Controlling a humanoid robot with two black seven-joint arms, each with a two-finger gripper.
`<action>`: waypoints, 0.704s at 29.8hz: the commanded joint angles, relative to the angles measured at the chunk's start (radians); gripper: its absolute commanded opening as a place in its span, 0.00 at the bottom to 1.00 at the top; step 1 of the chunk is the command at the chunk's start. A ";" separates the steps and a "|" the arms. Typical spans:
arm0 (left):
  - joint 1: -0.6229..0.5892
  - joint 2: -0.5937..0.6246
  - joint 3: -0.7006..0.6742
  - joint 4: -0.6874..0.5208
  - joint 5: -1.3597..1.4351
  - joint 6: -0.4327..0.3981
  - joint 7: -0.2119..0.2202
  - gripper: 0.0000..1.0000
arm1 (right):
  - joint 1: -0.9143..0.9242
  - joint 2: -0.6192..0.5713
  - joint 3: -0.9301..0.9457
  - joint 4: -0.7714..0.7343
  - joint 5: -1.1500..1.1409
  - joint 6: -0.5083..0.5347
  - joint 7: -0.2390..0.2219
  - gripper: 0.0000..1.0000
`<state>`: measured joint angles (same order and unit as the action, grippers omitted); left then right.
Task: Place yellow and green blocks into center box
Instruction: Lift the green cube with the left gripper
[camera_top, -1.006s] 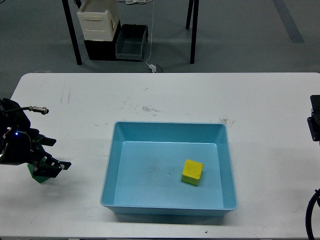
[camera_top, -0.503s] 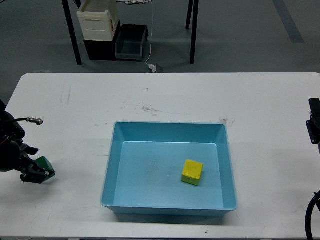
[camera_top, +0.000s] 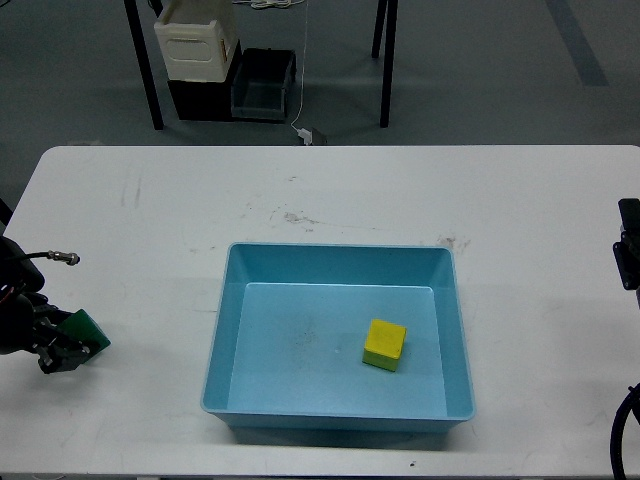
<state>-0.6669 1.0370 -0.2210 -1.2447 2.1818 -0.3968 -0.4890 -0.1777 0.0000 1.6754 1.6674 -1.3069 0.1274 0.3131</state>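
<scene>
The yellow block (camera_top: 385, 343) lies inside the light blue box (camera_top: 228, 300) at the table's centre, toward its right front. The green block (camera_top: 86, 329) is at the far left of the table, tilted, at the tip of my left gripper (camera_top: 68, 348). The gripper's dark fingers appear closed on it. Only a dark part of my right arm shows at the right edge, and my right gripper (camera_top: 628, 258) is too dark and cut off to read.
The white table (camera_top: 330, 195) has scuff marks behind the box. A thin cable with a metal tip (camera_top: 66, 258) sticks out above my left arm. Table legs and storage bins (camera_top: 225, 70) stand on the floor beyond.
My left gripper has turned and pulled back to the left from an open stance over the green block. The block now sits tilted at its tip. The yellow block and box have not moved.
</scene>
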 joint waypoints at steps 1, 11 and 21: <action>-0.005 0.003 -0.001 0.007 0.000 0.001 0.000 0.32 | 0.000 0.000 0.003 -0.002 0.000 0.000 0.000 0.98; -0.210 0.014 -0.034 0.037 -0.221 0.047 0.000 0.32 | -0.017 0.000 0.004 -0.005 0.000 -0.025 0.000 0.98; -0.362 0.000 -0.038 -0.159 -0.399 0.044 0.000 0.31 | -0.026 0.000 0.000 -0.006 0.000 -0.046 0.000 0.98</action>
<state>-1.0109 1.0414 -0.2550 -1.3293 1.7916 -0.3527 -0.4887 -0.1994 0.0000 1.6778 1.6616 -1.3069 0.0869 0.3129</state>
